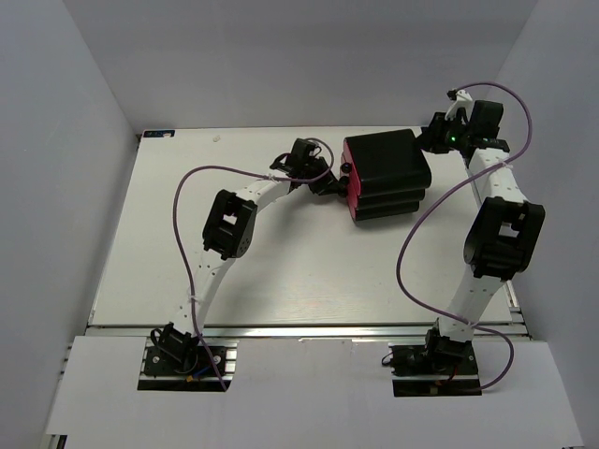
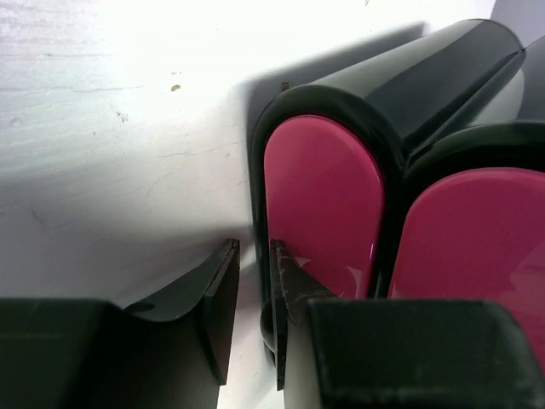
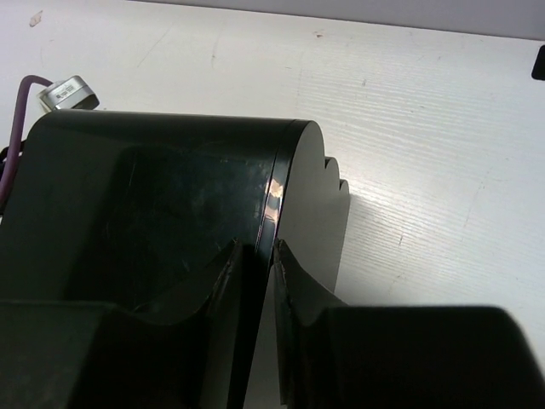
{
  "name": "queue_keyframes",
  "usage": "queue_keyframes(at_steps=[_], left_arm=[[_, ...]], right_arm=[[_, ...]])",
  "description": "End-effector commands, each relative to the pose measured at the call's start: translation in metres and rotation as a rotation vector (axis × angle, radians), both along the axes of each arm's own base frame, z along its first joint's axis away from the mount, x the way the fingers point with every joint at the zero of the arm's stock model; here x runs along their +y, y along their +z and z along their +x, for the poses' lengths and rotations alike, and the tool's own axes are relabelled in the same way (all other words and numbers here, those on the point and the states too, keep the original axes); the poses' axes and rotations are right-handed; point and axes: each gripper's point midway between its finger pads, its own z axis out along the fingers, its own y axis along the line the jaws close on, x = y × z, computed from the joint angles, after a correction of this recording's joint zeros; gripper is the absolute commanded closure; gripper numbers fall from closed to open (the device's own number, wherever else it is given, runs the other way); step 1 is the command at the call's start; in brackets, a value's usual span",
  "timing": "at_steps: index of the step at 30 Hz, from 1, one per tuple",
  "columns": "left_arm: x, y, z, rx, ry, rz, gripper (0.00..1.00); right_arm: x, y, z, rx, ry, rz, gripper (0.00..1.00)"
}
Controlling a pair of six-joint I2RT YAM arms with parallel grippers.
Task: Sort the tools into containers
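Note:
No tools show in any view. The containers are pink-red drawers (image 1: 353, 194) in a black cabinet (image 1: 388, 159) at the back of the table. My left gripper (image 1: 329, 184) is at the drawer fronts. In the left wrist view its fingers (image 2: 254, 247) stand slightly apart in front of a pink drawer front (image 2: 324, 196). A round black knob (image 2: 266, 328) sits against the right finger, with a gap to the left one. My right gripper (image 1: 435, 138) is at the cabinet's back right corner. There its fingers (image 3: 254, 247) stand slightly apart at the cabinet's (image 3: 153, 196) edge.
A second pink drawer front (image 2: 468, 230) lies beside the first. A purple cable with a metal plug (image 3: 64, 92) shows beyond the cabinet. White walls enclose the pale table (image 1: 281, 271) on three sides.

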Motion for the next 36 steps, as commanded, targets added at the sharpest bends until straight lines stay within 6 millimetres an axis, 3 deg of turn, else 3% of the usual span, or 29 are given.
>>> queue_keyframes(at_steps=[1,4,5,6,8,9,10,13,16,17,18,19,20,22,23,24,25,26,27,28,30,31,32,33,34,36], left_arm=[[-0.037,0.042,-0.012,-0.069,-0.091,-0.134,0.67],[-0.02,0.042,-0.008,-0.053,-0.028,-0.049,0.67],[-0.001,0.026,-0.002,-0.041,0.061,0.044,0.67],[0.014,0.042,-0.002,-0.049,0.111,0.077,0.67],[0.05,0.044,0.008,-0.06,0.236,0.149,0.67],[0.069,0.029,-0.001,-0.032,0.267,0.186,0.67],[0.086,0.055,0.005,-0.065,0.314,0.174,0.66],[0.127,0.069,0.004,-0.081,0.4,0.213,0.54],[0.152,0.075,0.002,-0.089,0.425,0.225,0.47],[0.156,0.092,0.001,-0.12,0.427,0.212,0.46],[0.16,0.099,0.001,-0.153,0.416,0.213,0.43],[0.161,0.097,-0.007,-0.153,0.382,0.21,0.4],[0.159,0.116,-0.012,-0.203,0.348,0.19,0.36],[0.147,0.139,-0.024,-0.31,0.218,0.143,0.23],[0.148,0.131,-0.037,-0.309,0.185,0.141,0.21],[0.146,0.167,-0.043,-0.411,0.168,0.08,0.19],[0.146,0.178,-0.051,-0.459,0.14,0.064,0.1],[0.148,0.172,-0.066,-0.457,0.109,0.062,0.04],[0.151,0.206,-0.073,-0.569,0.093,0.04,0.02],[0.154,0.214,-0.08,-0.595,0.082,0.046,0.02],[0.164,0.217,-0.092,-0.622,0.055,0.103,0.02],[0.169,0.235,-0.101,-0.664,0.059,0.106,0.02],[0.175,0.239,-0.105,-0.679,0.067,0.123,0.02],[0.179,0.235,-0.111,-0.686,0.061,0.142,0.02],[0.184,0.25,-0.12,-0.721,0.073,0.133,0.02],[0.192,0.247,-0.129,-0.736,0.089,0.147,0.02]], right_arm=[[0.034,-0.036,-0.042,0.205,0.1,0.081,0.75],[0.026,-0.031,-0.038,0.201,0.05,0.066,0.55],[0.023,-0.029,-0.036,0.189,0.038,0.053,0.37],[0.016,-0.024,-0.033,0.173,0.012,0.034,0.28],[0.006,-0.011,-0.026,0.133,-0.023,0.006,0.11],[-0.007,-0.004,-0.022,0.108,-0.072,-0.021,0.11],[-0.016,0.004,-0.019,0.084,-0.102,-0.038,0.11],[-0.041,0.024,-0.012,0.019,-0.196,-0.088,0.11],[-0.062,0.049,-0.008,-0.073,-0.244,-0.165,0.11],[-0.066,0.052,-0.008,-0.092,-0.256,-0.188,0.11],[-0.071,0.07,-0.012,-0.146,-0.276,-0.224,0.11],[-0.074,0.078,-0.013,-0.194,-0.266,-0.276,0.11],[-0.077,0.089,-0.013,-0.243,-0.27,-0.302,0.1],[-0.07,0.111,-0.025,-0.327,-0.215,-0.347,0.11],[-0.066,0.118,-0.029,-0.353,-0.197,-0.348,0.11],[-0.055,0.127,-0.039,-0.376,-0.176,-0.337,0.11],[-0.049,0.132,-0.044,-0.379,-0.18,-0.33,0.11],[-0.043,0.134,-0.049,-0.364,-0.194,-0.311,0.11],[-0.029,0.132,-0.061,-0.318,-0.184,-0.312,0.11],[-0.021,0.134,-0.067,-0.299,-0.174,-0.304,0.11],[-0.001,0.128,-0.091,-0.225,-0.115,-0.246,0.11],[0.004,0.121,-0.099,-0.193,-0.097,-0.222,0.11],[0.009,0.123,-0.109,-0.186,-0.083,-0.201,0.1],[0.016,0.118,-0.118,-0.159,-0.058,-0.165,0.11],[0.019,0.104,-0.125,-0.122,-0.047,-0.147,0.11],[0.024,0.106,-0.137,-0.13,-0.047,-0.116,0.11]])
